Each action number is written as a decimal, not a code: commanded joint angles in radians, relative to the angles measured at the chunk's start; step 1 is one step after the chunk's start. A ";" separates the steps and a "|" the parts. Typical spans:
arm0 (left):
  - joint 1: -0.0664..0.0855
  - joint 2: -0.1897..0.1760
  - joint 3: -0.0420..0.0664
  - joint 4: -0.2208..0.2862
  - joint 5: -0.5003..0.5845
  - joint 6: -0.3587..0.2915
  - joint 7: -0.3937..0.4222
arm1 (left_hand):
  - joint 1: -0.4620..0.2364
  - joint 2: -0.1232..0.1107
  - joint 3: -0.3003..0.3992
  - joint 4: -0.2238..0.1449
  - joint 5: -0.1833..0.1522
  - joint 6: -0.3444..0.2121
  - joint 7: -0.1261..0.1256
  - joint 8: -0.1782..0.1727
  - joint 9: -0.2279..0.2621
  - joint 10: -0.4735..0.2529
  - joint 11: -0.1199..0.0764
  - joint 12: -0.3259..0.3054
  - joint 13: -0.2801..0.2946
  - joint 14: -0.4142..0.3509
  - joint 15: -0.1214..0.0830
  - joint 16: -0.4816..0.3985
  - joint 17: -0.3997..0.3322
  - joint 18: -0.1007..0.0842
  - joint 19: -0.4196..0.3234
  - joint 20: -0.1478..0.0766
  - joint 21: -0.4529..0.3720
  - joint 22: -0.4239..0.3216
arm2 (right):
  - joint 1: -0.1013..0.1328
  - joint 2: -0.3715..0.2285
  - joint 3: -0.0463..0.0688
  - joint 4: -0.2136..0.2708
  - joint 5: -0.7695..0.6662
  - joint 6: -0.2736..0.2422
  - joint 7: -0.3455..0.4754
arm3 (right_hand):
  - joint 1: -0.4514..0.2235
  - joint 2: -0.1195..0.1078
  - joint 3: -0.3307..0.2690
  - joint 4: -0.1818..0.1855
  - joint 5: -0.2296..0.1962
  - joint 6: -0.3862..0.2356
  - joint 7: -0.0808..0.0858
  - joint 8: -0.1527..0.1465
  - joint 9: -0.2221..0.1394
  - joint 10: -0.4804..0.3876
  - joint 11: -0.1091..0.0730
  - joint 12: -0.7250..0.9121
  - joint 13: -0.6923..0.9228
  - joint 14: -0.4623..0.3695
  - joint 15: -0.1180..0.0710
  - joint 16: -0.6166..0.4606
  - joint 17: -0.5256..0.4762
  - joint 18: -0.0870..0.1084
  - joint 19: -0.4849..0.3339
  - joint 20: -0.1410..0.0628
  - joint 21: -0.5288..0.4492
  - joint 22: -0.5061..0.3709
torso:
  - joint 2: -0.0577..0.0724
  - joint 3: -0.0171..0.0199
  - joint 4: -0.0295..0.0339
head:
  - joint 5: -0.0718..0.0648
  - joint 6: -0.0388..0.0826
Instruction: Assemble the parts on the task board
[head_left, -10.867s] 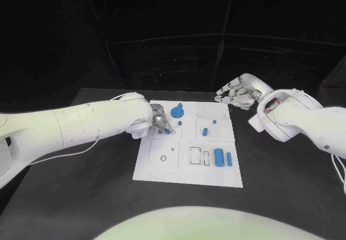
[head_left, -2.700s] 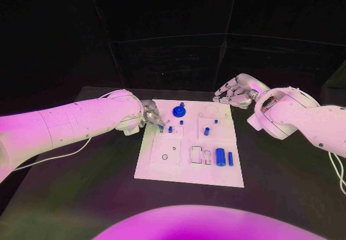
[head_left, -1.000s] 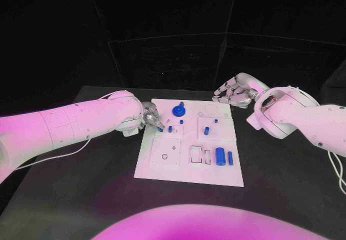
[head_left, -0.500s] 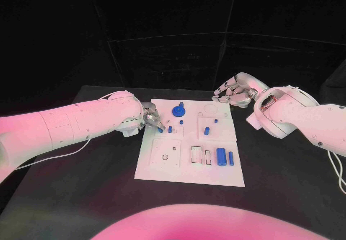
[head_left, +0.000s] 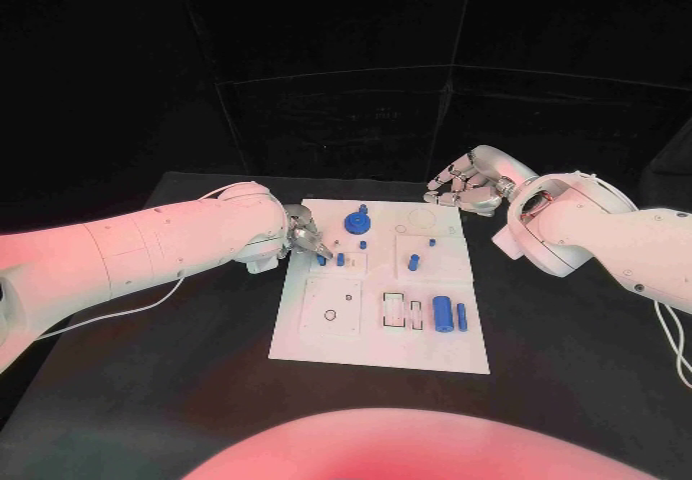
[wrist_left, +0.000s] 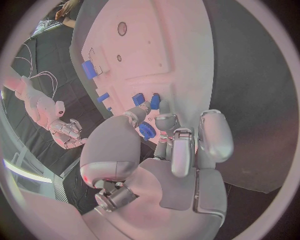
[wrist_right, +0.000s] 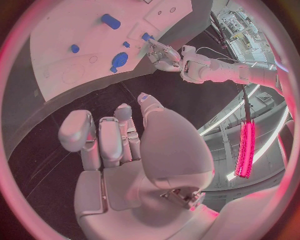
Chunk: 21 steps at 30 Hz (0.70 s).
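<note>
Head view: left hand (head_left: 303, 238) pinches a small blue peg (head_left: 320, 258) at the task board's (head_left: 346, 335) left edge; right hand (head_left: 469, 185), fingers curled on nothing, hovers beyond its far corner.

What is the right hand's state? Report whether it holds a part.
Part open and empty: the right hand hovers beyond the task board's far corner, fingers curled in, nothing in them.

My left hand (head_left: 302, 235) fingers (wrist_left: 164, 123) cover a small blue part (wrist_left: 138, 98); whether I hold it, I cannot tell.
</note>
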 joint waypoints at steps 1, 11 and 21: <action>0.001 0.004 0.000 -0.004 -0.003 0.007 -0.011 | -0.012 -0.003 -0.011 0.003 0.001 0.001 0.004 -0.003 -0.001 0.006 0.002 0.003 0.001 0.106 -0.006 0.006 0.263 -0.007 0.007 -0.003 0.002 0.001 | 0.002 0.001 0.001 0.001 -0.002 0.004 0.007 | 0.000 0.003 -0.002 0.006 0.003 0.000 -0.002 0.004 0.001 -0.003 -0.001 0.001 -0.001 0.027 -0.007 -0.004 -0.001 0.017 0.002 -0.004 -0.003 -0.001 | 0.000 0.0003 -0.0003 | 0.000 0.000; 0.000 0.007 0.000 -0.009 -0.001 0.012 -0.012 | -0.027 -0.007 -0.048 0.020 0.001 0.004 0.005 -0.003 -0.003 0.007 0.003 0.006 0.005 0.106 -0.006 0.006 0.263 -0.007 0.008 -0.003 0.002 0.003 | 0.002 0.001 0.001 0.000 -0.002 0.005 0.007 | 0.000 0.003 -0.002 0.006 0.003 0.000 -0.002 0.004 0.001 -0.003 -0.001 0.001 -0.001 0.027 -0.007 -0.004 -0.001 0.017 0.002 -0.004 -0.003 -0.001 | 0.000 -0.0003 0.0009 | -0.003 0.000; -0.001 -0.005 0.000 0.003 0.015 -0.017 -0.004 | -0.071 -0.031 -0.168 0.063 0.000 0.010 0.005 -0.001 -0.005 0.011 0.004 0.012 0.013 0.106 -0.005 0.006 0.263 -0.009 0.011 -0.003 0.008 0.010 | 0.002 0.001 0.001 0.000 -0.002 0.005 0.007 | 0.000 0.003 -0.002 0.006 0.003 0.000 -0.002 0.004 0.001 -0.003 -0.001 0.001 -0.001 0.027 -0.007 -0.004 -0.001 0.017 0.002 -0.004 -0.003 -0.001 | 0.000 -0.0010 0.0010 | -0.003 0.000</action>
